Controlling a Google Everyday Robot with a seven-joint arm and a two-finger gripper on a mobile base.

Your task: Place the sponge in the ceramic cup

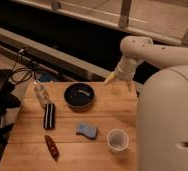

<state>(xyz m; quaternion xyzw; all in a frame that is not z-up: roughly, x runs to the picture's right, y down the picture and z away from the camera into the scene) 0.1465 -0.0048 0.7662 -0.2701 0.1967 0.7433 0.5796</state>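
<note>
The blue sponge [87,130] lies flat on the wooden table [32,150], near the middle. Just to its right stands the white ceramic cup [117,139], upright and with nothing in it. My gripper [111,78] hangs at the table's far edge, right of the dark bowl, well behind and above both the sponge and the cup. It holds nothing I can see.
A wide dark bowl [79,95] sits at the back centre. A clear bottle [40,93] and a black striped can [49,115] lie at the left. A red chili-like object [51,147] rests near the front left. My white body [169,120] fills the right side.
</note>
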